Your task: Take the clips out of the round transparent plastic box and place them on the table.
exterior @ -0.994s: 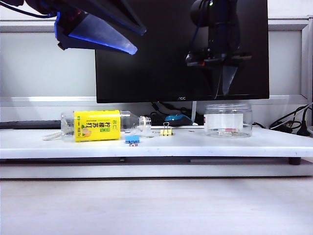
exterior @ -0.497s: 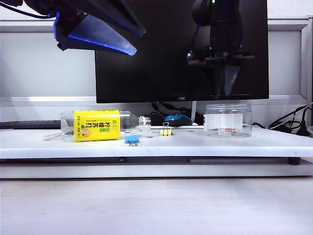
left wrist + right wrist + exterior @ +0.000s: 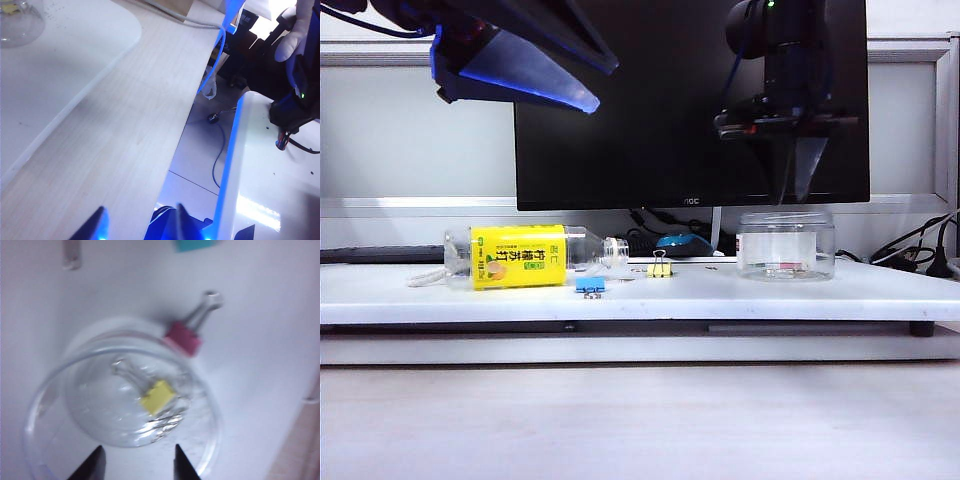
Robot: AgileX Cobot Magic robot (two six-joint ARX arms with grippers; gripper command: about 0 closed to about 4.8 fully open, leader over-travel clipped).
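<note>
Right wrist view | right hand (image 3: pixel 136 462) wide above box (image 3: pixel 45 390) | left hand (image 3: pixel 140 225) wide, aside | yellow clip (image 3: pixel 157 396): light, stiff, pinch its body

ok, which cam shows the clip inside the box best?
Right wrist view: it looks straight down into the open box, with the yellow clip on its floor, just ahead of the open right gripper. Exterior view shows only the box's labelled side, no clip visible inside. Left wrist view misses both.
</note>
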